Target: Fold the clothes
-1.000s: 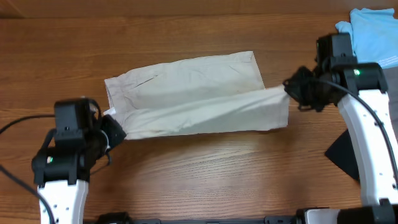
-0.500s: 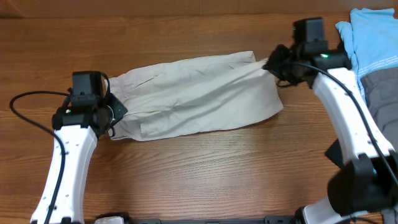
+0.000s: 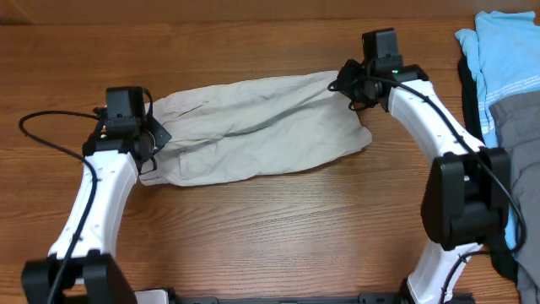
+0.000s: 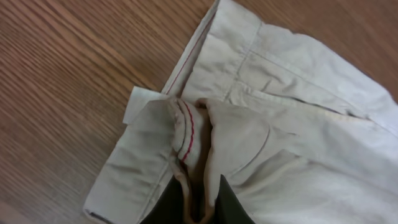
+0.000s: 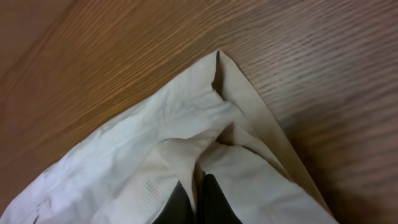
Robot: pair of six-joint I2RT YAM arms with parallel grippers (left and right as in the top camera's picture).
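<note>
- Overhead view: the khaki shorts point(image 3: 253, 127) lie stretched across the middle of the bench point(image 3: 270, 245), running from centre left up to the upper right of centre.
- The left pincer point(image 3: 159, 135) sits at the left end of the cloth and the right pincer point(image 3: 344, 83) at its upper right corner. From up here the black housings hide the jaws, so the grip itself cannot be read.
- The left wrist view settles it: two dark fingers point(image 4: 231, 205) at the bottom edge are nearly closed, with a bunched fold of the shorts pinched between them.
- Only this close view shows the line of red stitching point(image 4: 189, 127) curling along the gathered hem, the seams running toward the upper right, and a small pale flap point(image 4: 138, 104) poking out on the left.
- The right wrist view shows the same on the other side: jaws narrow at the bottom centre, clamped on a peak of fabric, and the cloth's pointed corner lying on the wood above them.
- Neither wrist view takes in the far right of the bench. The overhead view alone shows a light blue garment point(image 3: 506, 51) there, with a grey garment point(image 3: 516, 127) below it, both well apart from the shorts.
</note>
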